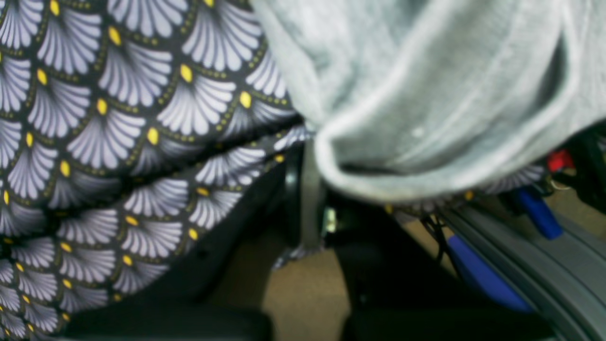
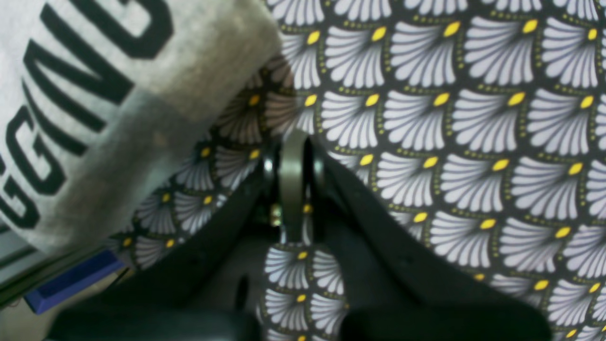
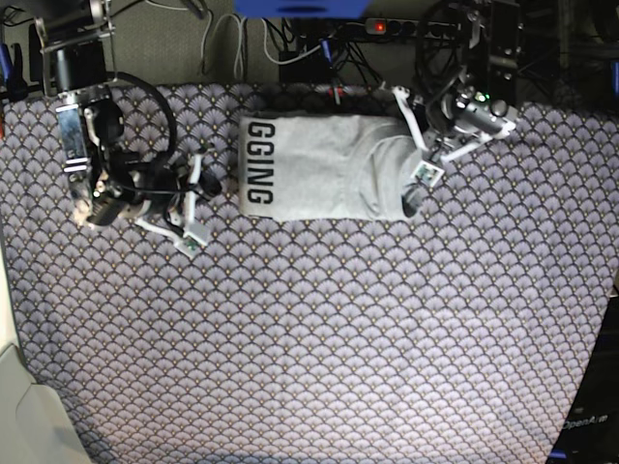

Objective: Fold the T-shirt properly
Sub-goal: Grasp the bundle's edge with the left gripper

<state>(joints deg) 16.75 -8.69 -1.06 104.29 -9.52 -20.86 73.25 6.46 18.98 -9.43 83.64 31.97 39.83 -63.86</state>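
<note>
On the near worktop: the purple-grey fan-scale tablecloth [image 3: 319, 358] lies flat and bare across the whole near half — wide open room for moving.
Near left corner: a pale surface [image 3: 29, 425] shows past the cloth's edge.
T-shirt: the light grey T-shirt [image 3: 319, 181] lies in the far middle of the worktop, folded to a rough rectangle, its near edge fairly straight.
Lettering: black "GGING" [image 3: 260, 162] runs along the shirt's end that faces the right arm.
Sleeve end: the end by the left arm is rounded, with folds lying on top.
Right end effector: the right end effector [image 3: 196, 198] is pressed together, holding nothing, just beside the lettered edge but apart from it — patterned cloth shows between them in the right wrist view.
Left end effector: the left end effector [image 3: 422, 174] is pressed together at the shirt's rounded end; whether fabric is caught in it I cannot tell.
Left wrist view: a rolled grey hem [image 1: 426, 161] overhangs the tablecloth's edge.
Far edge: cables and a power strip [image 3: 387, 27] lie behind the worktop.
</note>
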